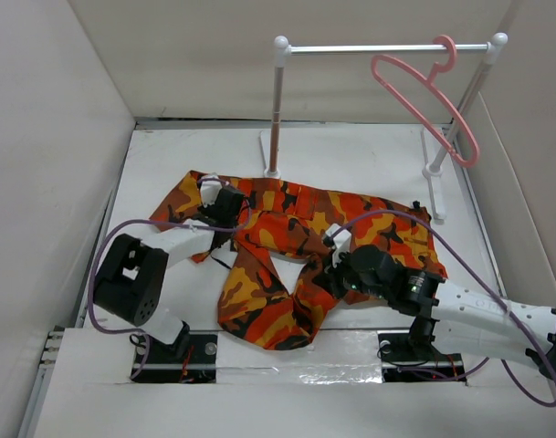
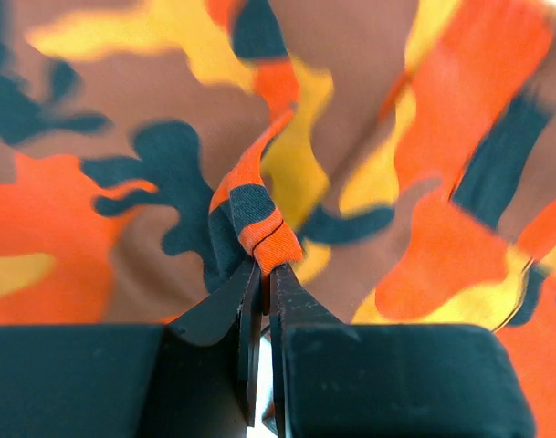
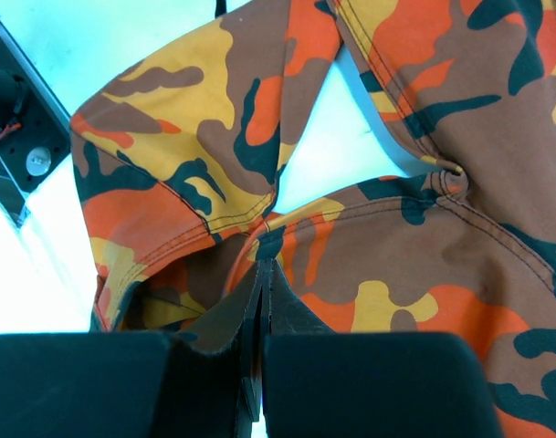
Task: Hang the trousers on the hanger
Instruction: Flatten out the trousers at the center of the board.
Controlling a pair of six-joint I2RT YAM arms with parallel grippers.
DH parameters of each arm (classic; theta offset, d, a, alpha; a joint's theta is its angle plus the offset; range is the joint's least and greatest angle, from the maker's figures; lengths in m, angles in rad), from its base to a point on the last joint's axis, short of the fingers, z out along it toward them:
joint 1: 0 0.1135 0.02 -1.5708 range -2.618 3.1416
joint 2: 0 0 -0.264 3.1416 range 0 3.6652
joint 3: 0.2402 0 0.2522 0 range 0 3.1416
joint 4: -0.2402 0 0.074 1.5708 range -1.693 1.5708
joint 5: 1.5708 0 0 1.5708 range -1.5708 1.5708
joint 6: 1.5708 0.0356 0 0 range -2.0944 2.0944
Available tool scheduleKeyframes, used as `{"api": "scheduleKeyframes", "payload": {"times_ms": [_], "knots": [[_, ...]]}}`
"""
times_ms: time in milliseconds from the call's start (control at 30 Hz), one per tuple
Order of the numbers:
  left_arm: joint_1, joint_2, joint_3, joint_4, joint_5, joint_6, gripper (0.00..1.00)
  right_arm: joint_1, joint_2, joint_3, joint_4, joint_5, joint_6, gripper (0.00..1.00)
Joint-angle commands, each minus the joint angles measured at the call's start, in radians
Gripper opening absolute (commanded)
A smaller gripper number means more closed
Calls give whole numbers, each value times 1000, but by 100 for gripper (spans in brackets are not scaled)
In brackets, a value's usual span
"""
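The camouflage trousers (image 1: 287, 237) lie spread on the white table, waist toward the back, legs toward the front. My left gripper (image 1: 225, 206) is shut on a pinched fold of the trousers (image 2: 259, 228) near their left end. My right gripper (image 1: 337, 270) is shut on a seam of the trousers (image 3: 276, 242) near the crotch. The pink hanger (image 1: 426, 94) hangs by its hook from the white rail (image 1: 387, 47) at the back right, well away from both grippers.
The rail stands on two white posts (image 1: 277, 109) with flat feet behind the trousers. White walls (image 1: 49, 137) close in the table on the left, back and right. Purple cables (image 1: 460, 265) loop from both arms over the table.
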Motion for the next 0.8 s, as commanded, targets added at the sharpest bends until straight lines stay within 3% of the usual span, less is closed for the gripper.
{"api": "scheduleKeyframes", "payload": {"times_ms": [0, 200, 333, 400, 467, 533, 567, 633, 667, 767], "knots": [[75, -107, 92, -15, -63, 4, 0, -2, 14, -14, 74, -15, 3, 0], [285, -72, 293, -33, -5, 1, 0, -11, 43, 8, 85, -22, -9, 0], [422, 107, 559, -135, -42, 141, 0, -11, 25, 16, 51, -16, -15, 0], [511, 152, 607, -151, -25, 192, 1, -11, -1, 9, 44, -9, -12, 0], [566, 212, 656, -174, -10, 257, 16, -11, -21, 0, 28, 1, -8, 0], [632, 255, 693, -194, -28, 289, 24, -11, -46, -3, 13, 2, 0, 0], [654, 266, 704, -207, -30, 320, 35, -11, -55, -6, 7, 2, 3, 0], [701, 277, 719, -207, -30, 343, 36, -11, -75, -7, -7, 7, 6, 0], [723, 272, 721, -196, -4, 341, 47, -11, -81, -9, -10, 8, 6, 0], [772, 281, 781, -258, 75, 283, 66, -11, -90, -12, -10, 1, 6, 3]]}}
